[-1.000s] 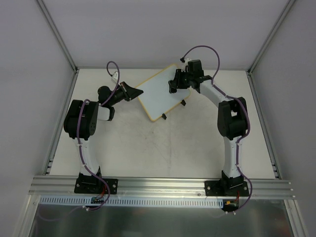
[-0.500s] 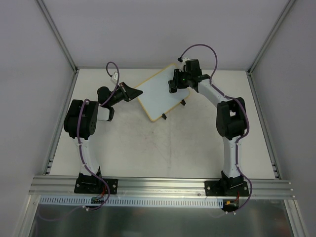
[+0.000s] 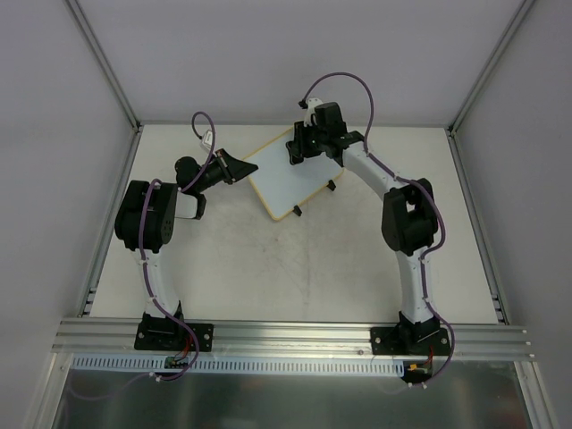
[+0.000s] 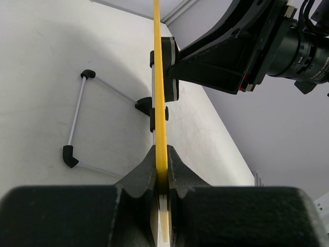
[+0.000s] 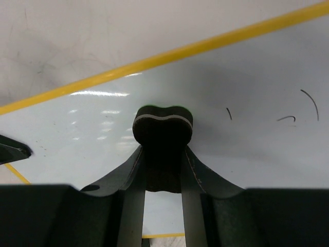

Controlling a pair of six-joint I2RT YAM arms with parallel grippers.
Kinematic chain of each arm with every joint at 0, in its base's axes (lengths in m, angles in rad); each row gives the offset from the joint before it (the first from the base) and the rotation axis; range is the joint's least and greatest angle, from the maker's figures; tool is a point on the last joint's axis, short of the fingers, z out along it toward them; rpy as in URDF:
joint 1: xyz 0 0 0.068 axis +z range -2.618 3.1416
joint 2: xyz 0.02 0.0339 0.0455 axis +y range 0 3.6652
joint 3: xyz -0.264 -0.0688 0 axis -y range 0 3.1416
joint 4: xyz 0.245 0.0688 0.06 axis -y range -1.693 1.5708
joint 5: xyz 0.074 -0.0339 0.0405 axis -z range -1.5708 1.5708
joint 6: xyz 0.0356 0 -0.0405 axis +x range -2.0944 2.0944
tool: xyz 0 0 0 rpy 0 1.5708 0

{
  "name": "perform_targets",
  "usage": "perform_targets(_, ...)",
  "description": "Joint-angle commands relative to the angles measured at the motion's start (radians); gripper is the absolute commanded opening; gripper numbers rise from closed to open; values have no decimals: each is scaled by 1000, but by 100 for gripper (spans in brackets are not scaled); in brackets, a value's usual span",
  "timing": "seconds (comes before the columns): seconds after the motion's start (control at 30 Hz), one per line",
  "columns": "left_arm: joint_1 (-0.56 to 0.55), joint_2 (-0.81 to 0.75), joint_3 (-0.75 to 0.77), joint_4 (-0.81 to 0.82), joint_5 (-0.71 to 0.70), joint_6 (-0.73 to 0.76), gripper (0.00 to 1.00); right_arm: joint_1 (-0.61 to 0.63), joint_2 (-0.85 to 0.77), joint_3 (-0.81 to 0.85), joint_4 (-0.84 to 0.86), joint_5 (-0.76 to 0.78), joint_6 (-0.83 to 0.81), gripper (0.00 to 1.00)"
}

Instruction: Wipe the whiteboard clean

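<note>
The right end effector [image 3: 296, 149], closed on the black eraser [image 5: 163, 125], has slid leftward across the whiteboard [image 3: 288, 179], which the left end effector [image 4: 161, 172] grips by its yellow edge at the far middle of the counter [image 3: 268, 268], yet a few pen strokes [image 5: 310, 104] remain.

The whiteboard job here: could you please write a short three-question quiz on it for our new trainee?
1. True or false: the left fingers are clamped on the whiteboard's yellow edge.
2. What do the right fingers hold against the board? A) a marker B) an eraser C) a cloth
3. In the right wrist view, is the board wiped clean?
Key: 1 true. 2 B. 3 No: a few dark pen strokes are on it, to the eraser's right.
</note>
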Motion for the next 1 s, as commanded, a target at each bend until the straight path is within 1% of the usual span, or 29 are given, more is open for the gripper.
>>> perform_targets(0.0,-19,-37,-21,147,211,12,0,18,31,78,9,-30,-12,0)
perform_targets(0.13,-19,-40,-27,153,215,7,0,9,55,122,-14,7,9,0)
perform_targets(0.23,-19,-40,-29,155,220,7,0,-17,77,149,-19,-33,44,0)
perform_targets(0.3,-19,-40,-32,155,221,8,0,-34,85,165,-39,-29,52,0)
perform_targets(0.4,-19,-40,-33,158,223,12,0,-54,89,175,-65,8,38,0)
perform_targets(0.53,-19,-40,-35,162,223,13,0,-82,114,234,-125,60,15,0)
perform_targets(0.77,-19,-47,-36,159,224,22,0,-129,143,231,-159,80,15,0)
perform_targets(0.97,-19,-53,-41,159,226,24,0,-166,169,201,-159,60,44,0)
